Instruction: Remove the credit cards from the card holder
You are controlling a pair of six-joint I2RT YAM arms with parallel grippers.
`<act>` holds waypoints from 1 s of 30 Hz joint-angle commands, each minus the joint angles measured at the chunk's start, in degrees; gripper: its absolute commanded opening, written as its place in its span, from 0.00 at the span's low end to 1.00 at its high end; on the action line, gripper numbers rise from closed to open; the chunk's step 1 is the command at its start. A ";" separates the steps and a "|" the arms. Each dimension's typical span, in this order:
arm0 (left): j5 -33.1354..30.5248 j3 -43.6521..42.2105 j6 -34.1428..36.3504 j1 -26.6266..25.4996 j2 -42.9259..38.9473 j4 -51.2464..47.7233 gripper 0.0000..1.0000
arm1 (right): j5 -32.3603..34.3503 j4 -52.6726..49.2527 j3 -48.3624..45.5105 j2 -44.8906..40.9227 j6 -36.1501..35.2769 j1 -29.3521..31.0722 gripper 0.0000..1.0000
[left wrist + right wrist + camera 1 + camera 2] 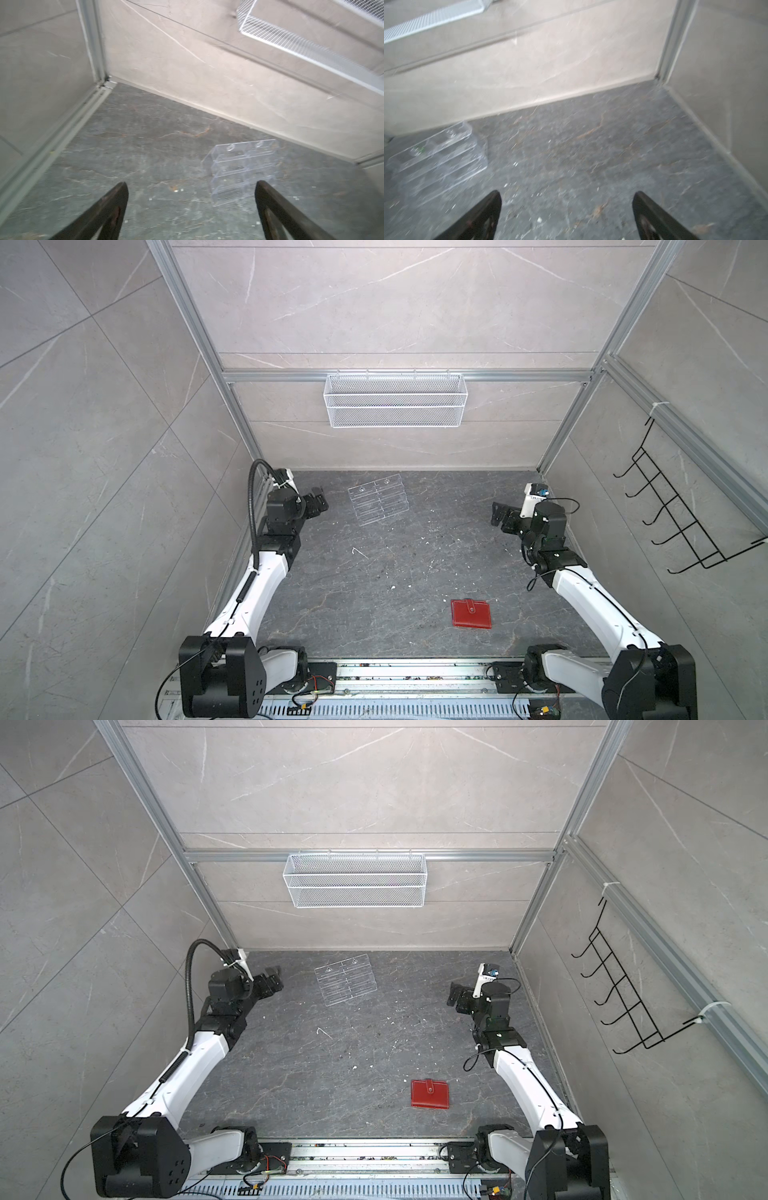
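the flat red leather-look card holder (471, 614) lies closed, snap strap across its cover, on the near right part of the dark grey marbled worktop (353, 585). no credit cards show, so i judge nothing is done yet: opening it and drawing the cards out are all left. the left hand (191, 187) and right hand (566, 195) gape released and empty, well apart from it at the far sides, the left near a clear acrylic tiered rack (378, 499)
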 commanded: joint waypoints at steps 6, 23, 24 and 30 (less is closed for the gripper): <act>6.41 12.95 -8.01 -7.78 14.97 -23.85 0.78 | -16.01 -19.03 5.56 2.77 3.84 0.45 1.00; 20.87 7.29 -22.03 -32.12 22.36 -14.42 0.75 | -19.49 -43.27 -4.96 -8.86 13.81 2.49 0.84; 21.41 7.17 -23.05 -33.97 22.97 -13.88 0.75 | -19.28 -43.74 -6.49 -10.20 14.91 2.92 0.81; 26.11 5.62 -29.44 -42.11 27.11 -7.67 0.72 | -15.96 -45.48 -11.65 -12.46 21.77 5.01 0.52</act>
